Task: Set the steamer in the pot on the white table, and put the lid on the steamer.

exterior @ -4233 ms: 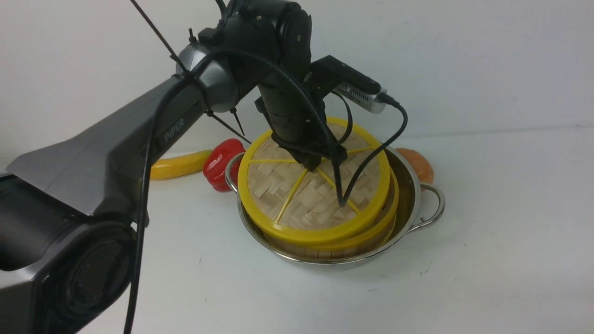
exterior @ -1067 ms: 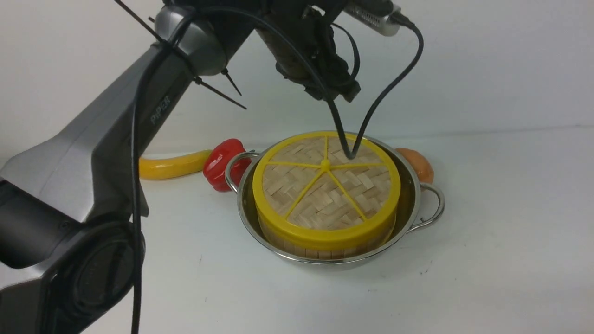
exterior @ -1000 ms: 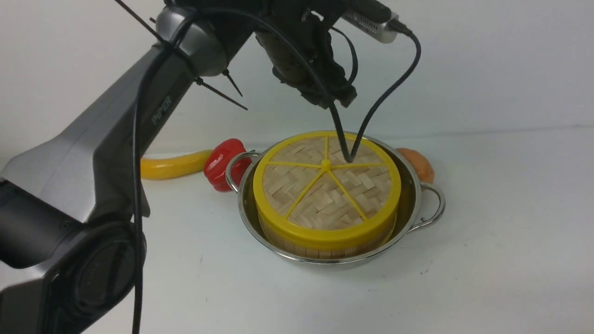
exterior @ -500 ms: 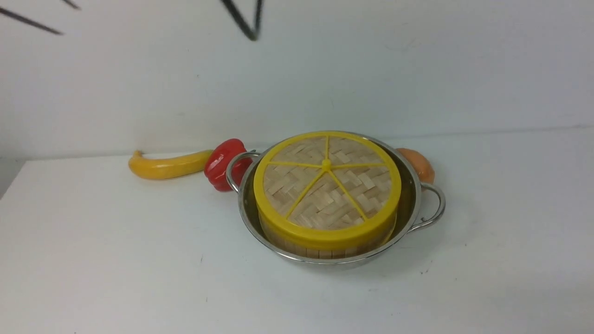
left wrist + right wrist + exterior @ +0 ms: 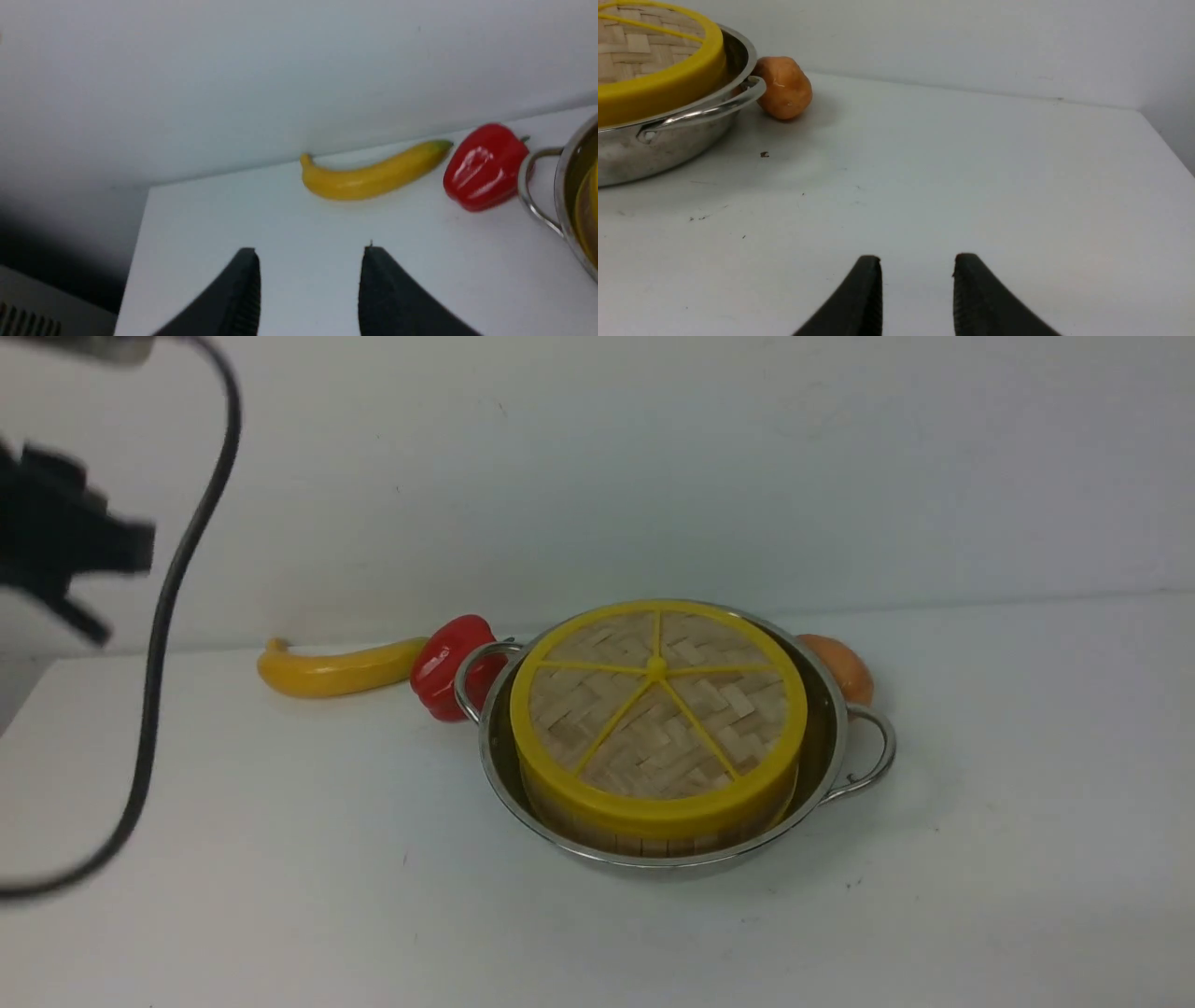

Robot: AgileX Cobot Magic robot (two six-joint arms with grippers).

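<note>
Bamboo weave and yellow rim sit square on top: the lid lies flat over the steamer, whose slatted wall shows only as a thin band beneath the lid's rim. The steamer stands inside the pot, the steel rim ringing it with a narrow gap all round, and the pot rests on the white counter. A banana and a red pepper lie just beside the pot's left handle; an orange-brown piece, perhaps a potato, sits behind the right handle.

Both placements look finished, so the step in hand seems to be the pull-back of the arms. In the front view only a blurred dark part of the left arm and a cable show at the left edge. The left pincer hangs over bare counter, near the banana and well apart from the pot, its jaws standing apart with nothing between them. The right pincer likewise hovers over bare counter to the pot's right, jaws parted and empty.

Little seems left to do. The next move, as I judge it, calls only for carrying both arms clear without brushing a pot handle or dragging the cable across the lid; the lid appears seated level, so no correction looks needed.
</note>
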